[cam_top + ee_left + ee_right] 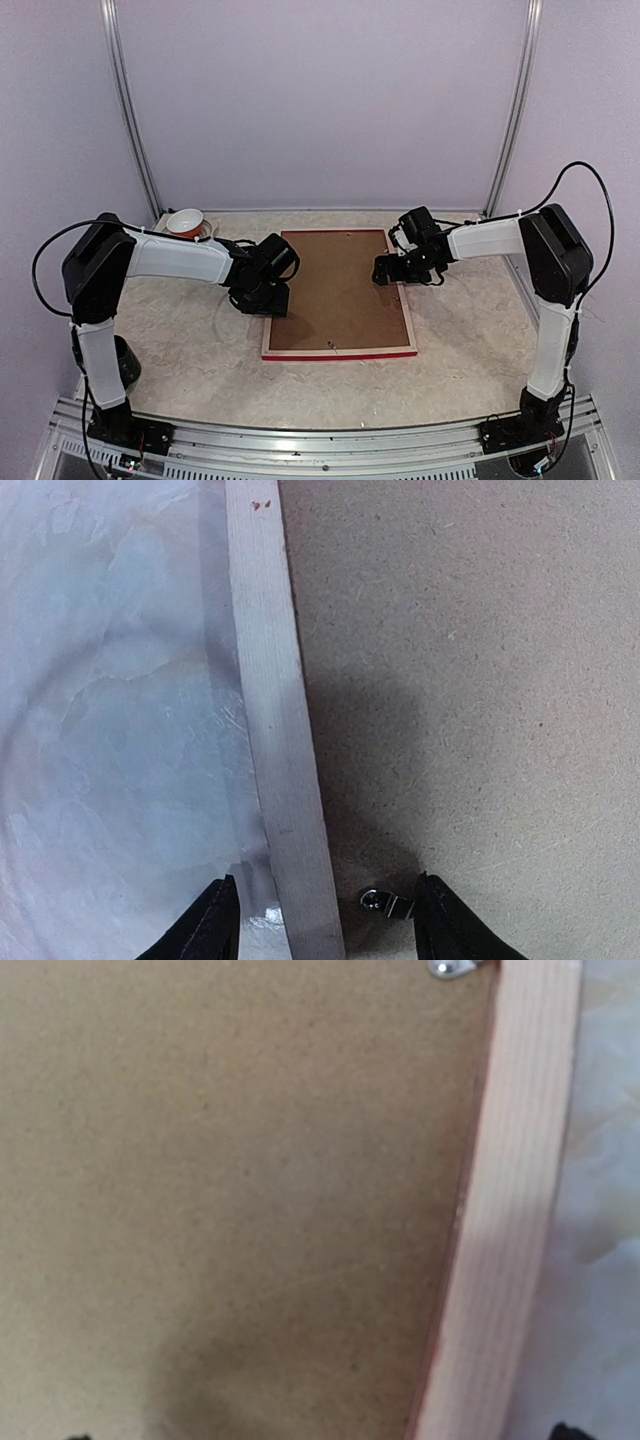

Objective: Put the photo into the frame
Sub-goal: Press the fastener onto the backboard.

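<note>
The frame point(340, 354) lies face down in the middle of the table, its pale wood back up and a red edge showing at the front. A brown backing board point(335, 290) fills it. The photo is hidden or out of view. My left gripper point(268, 300) is low over the frame's left rail point(280, 730). It is open point(325, 930), with one finger over the table and the other over the board point(470, 680) beside a small metal clip point(385, 904). My right gripper point(385, 270) is over the frame's right rail point(515, 1210) and board point(230, 1180). It is open and empty, with only its fingertips showing.
An orange and white bowl point(186, 222) stands at the back left corner. Another metal clip point(445, 968) sits at the board's edge near the right rail. Walls and metal posts close in the back and sides of the marbled table point(180, 340).
</note>
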Tool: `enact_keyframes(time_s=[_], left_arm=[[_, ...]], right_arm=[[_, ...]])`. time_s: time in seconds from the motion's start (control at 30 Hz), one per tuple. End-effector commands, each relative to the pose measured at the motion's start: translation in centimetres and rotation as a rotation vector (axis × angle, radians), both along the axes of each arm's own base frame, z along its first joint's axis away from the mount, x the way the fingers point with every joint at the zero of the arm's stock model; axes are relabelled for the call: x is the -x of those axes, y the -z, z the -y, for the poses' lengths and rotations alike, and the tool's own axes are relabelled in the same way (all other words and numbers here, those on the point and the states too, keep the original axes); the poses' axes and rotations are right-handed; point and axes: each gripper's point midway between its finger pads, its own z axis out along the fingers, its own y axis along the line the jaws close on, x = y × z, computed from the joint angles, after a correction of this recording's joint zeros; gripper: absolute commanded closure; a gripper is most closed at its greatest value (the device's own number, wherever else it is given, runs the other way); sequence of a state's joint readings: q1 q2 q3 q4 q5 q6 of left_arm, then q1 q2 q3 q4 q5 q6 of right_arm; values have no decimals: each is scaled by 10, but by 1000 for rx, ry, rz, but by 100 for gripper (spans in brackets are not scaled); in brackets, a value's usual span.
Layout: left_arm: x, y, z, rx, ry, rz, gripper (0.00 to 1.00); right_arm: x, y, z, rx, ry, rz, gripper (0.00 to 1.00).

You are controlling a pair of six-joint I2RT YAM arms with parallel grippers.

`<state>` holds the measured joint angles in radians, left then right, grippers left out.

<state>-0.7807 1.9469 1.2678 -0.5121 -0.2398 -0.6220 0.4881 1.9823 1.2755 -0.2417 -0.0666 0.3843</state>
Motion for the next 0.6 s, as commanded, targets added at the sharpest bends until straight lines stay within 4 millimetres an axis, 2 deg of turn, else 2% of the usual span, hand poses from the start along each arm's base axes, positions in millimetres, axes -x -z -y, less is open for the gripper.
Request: enact_keyframes(time_s=[0.0, 0.33, 0.57], left_arm=[[11, 24, -8, -51, 6, -57, 41], [9, 23, -12, -48, -8, -56, 40], [17, 20, -19, -53, -16, -60, 43]], right_arm=[[1, -5, -1, -6, -5, 14, 1], [2, -3, -1, -6, -7, 8, 1], [1, -3, -1, 2, -7, 12, 1]])
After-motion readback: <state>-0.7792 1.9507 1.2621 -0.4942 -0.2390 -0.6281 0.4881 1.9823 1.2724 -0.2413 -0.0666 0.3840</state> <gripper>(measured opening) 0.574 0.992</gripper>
